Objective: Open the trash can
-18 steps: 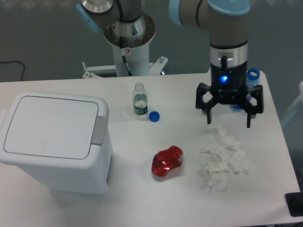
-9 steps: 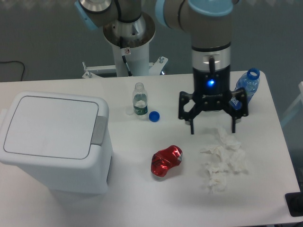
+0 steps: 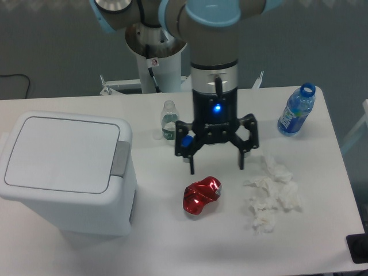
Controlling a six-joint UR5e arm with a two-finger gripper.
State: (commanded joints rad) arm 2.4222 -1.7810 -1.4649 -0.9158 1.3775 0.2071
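The trash can [image 3: 63,172] is a large white boxy bin at the left of the table. Its flat lid [image 3: 57,152] lies shut, and the grey push-button tab [image 3: 120,157] sits on its right edge. My gripper [image 3: 217,165] hangs open and empty above the middle of the table, fingers pointing down, high above the crushed red can [image 3: 202,196]. It is to the right of the bin, well apart from the tab.
A small clear bottle [image 3: 168,119] stands behind the gripper's finger nearest the bin, with a blue cap [image 3: 186,141] partly hidden by it. A blue-labelled bottle [image 3: 296,111] stands at the back right. Crumpled white tissues [image 3: 270,192] lie at the right.
The arm has swept left across the table, from beside the blue bottle at the right to the middle above the red can. The gripper stayed open. The bin's lid has not moved.
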